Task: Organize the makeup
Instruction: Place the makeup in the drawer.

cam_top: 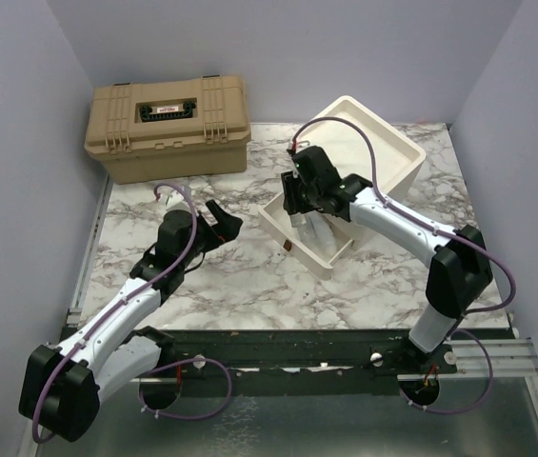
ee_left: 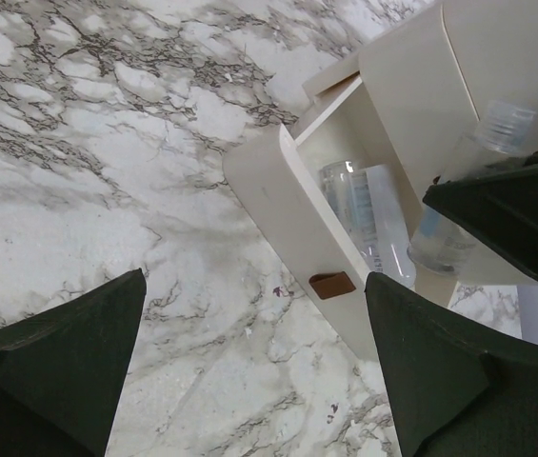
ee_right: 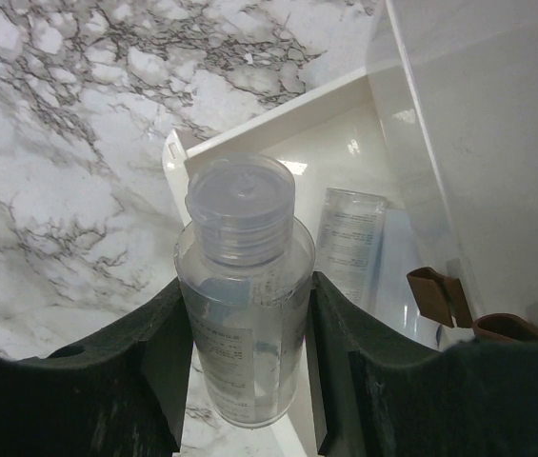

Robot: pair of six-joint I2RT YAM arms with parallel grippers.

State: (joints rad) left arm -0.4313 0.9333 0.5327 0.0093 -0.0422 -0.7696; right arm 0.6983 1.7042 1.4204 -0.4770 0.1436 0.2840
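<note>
My right gripper (cam_top: 299, 202) (ee_right: 245, 297) is shut on a clear bottle (ee_right: 242, 286) with a ribbed flip cap, holding it over the open drawer (cam_top: 324, 257) of the cream drawer unit (cam_top: 388, 152). The left wrist view shows the same held bottle (ee_left: 449, 233). A second clear bottle (ee_right: 349, 238) (ee_left: 352, 202) lies inside the drawer. My left gripper (cam_top: 223, 221) (ee_left: 254, 286) hangs open over bare marble just left of the drawer front, with nothing between its fingers. Another translucent item lies beside the second bottle in the drawer.
A tan toolbox (cam_top: 169, 126) stands at the back left, lid closed. The drawer front carries a small brown tab handle (ee_left: 331, 284). Grey walls close in the marble table (cam_top: 249, 276) at the back and on both sides.
</note>
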